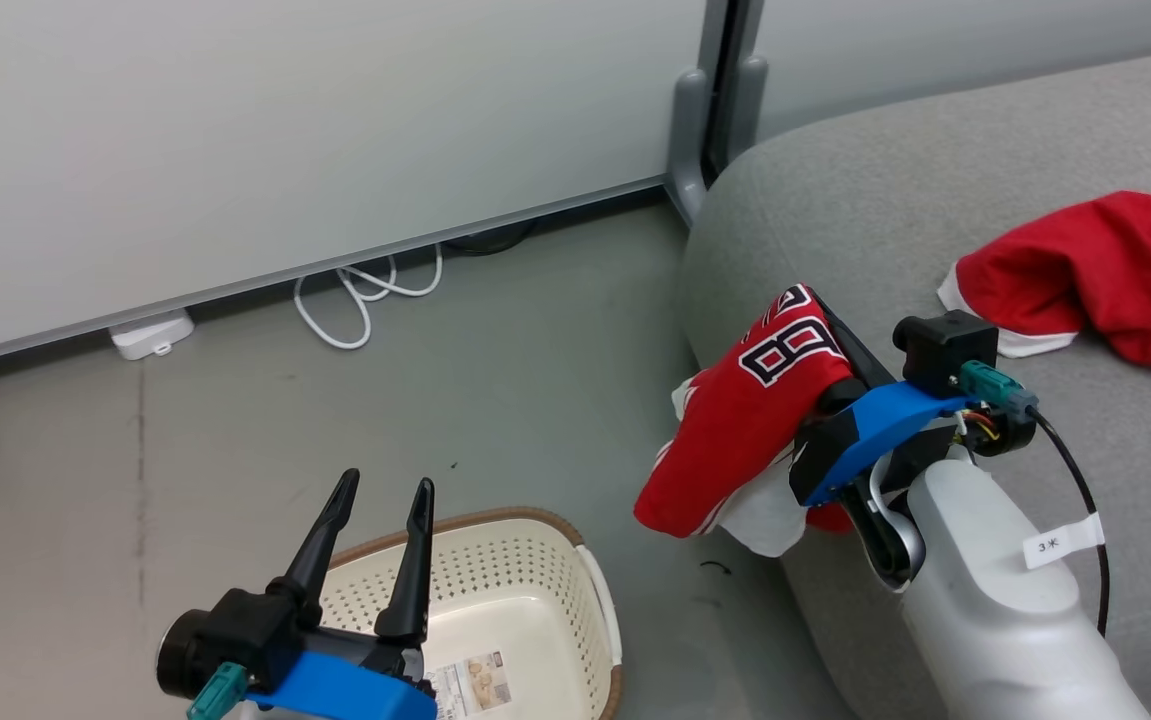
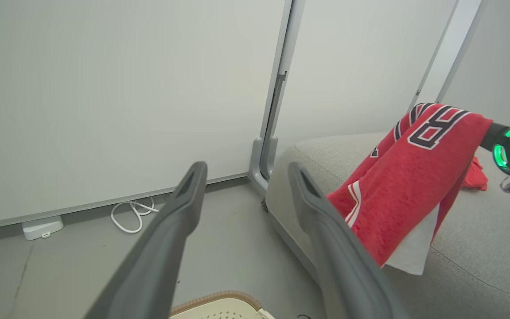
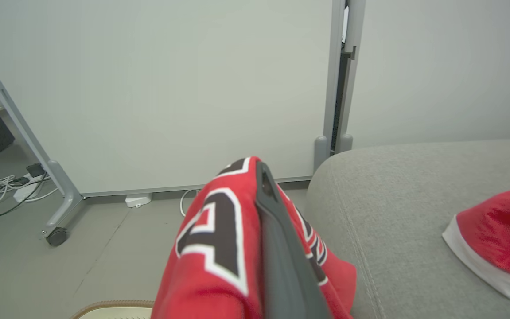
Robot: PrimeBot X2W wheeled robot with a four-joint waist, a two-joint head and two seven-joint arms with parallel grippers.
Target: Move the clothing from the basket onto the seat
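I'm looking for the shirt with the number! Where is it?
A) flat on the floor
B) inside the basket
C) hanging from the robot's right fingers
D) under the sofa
C: the jersey hangs clamped in the right fingers, beside the sofa edge.

The jersey (image 1: 735, 430) is red with black, white-edged number print and white stripes. Far right, the other garment (image 1: 1105, 270) is red, trimmed white. The basket (image 1: 495, 590) is cream, hole-dotted, brown-rimmed, its label perhaps beige. The sofa (image 1: 935, 200) is light grey.
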